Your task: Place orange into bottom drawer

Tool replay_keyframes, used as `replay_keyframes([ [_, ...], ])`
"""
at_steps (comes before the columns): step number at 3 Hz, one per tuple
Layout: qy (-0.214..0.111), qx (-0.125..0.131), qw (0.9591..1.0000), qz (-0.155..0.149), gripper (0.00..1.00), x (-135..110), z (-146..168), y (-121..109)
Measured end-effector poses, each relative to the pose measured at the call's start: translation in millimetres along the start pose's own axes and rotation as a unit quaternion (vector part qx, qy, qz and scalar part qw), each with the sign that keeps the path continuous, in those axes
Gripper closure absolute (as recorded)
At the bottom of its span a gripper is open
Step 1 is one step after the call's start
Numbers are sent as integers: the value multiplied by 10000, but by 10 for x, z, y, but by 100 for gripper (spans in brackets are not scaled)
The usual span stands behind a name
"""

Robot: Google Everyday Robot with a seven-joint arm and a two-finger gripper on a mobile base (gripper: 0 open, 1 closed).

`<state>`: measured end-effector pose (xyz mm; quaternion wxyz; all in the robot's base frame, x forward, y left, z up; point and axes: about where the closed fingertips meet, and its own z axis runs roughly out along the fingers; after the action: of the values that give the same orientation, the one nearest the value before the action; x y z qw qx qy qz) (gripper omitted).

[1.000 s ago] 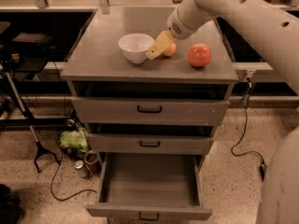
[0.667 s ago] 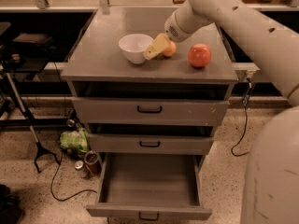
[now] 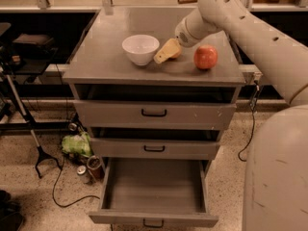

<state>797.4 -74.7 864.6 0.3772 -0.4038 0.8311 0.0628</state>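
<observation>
My gripper (image 3: 167, 51) is down on the cabinet top, just right of the white bowl (image 3: 140, 48). A small bit of the orange (image 3: 177, 55) shows beside the gripper's wrist end; the rest is hidden by it. The gripper does not hold it. The bottom drawer (image 3: 154, 219) is pulled out wide open at the foot of the cabinet, and nothing lies in it.
A larger reddish-pink fruit (image 3: 205, 57) sits right of the gripper. The two upper drawers (image 3: 154, 113) are pushed nearly shut. A green bag (image 3: 76, 144), cans and cables lie on the floor at the left. My own arm fills the right side.
The gripper stays at the orange beside the bowl. The upper arm has swung a little, farther over the back right of the cabinet.
</observation>
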Motion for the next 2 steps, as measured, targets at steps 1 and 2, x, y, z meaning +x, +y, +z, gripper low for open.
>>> replay_keyframes([
  [1,-43,151,9997,-183,0,61,-25,-143],
  [2,-67,269,9991,-320,9,89,-69,-247],
])
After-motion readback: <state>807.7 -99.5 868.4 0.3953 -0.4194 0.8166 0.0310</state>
